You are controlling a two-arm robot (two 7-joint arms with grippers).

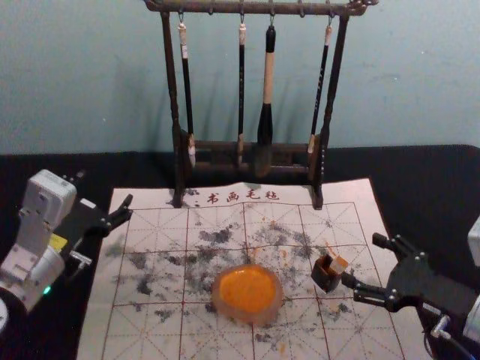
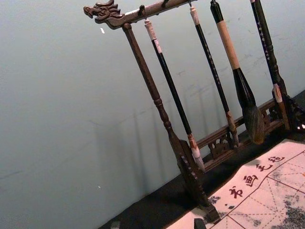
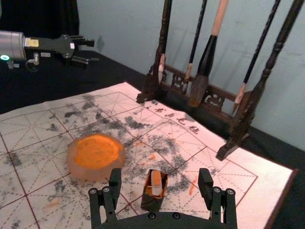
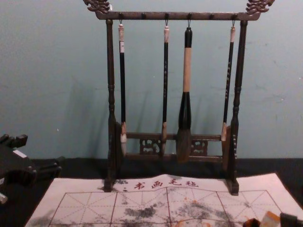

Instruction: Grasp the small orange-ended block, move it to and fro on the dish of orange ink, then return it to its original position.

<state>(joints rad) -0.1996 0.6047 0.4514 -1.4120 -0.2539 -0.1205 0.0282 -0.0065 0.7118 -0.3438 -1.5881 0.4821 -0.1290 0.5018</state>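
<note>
So there's a plain pale blue-green wall [image 1: 82, 75] behind a black-covered table [image 1: 427, 176], with a white, red-gridded, ink-smudged mat [image 1: 367, 337] on top. Far left, the left end effector [image 1: 130, 208] hangs by the mat's edge, fingers apart. Dark carved wooden rack [image 1: 171, 90] at the back, four brushes hanging. In front sits the round translucent dish of orange ink [image 1: 247, 291]. Right of that, the small pale orange-ended block [image 1: 339, 265] is in a dark square holder [image 1: 325, 279], and the right end effector [image 1: 362, 259] is just beside it, fingers apart.
</note>
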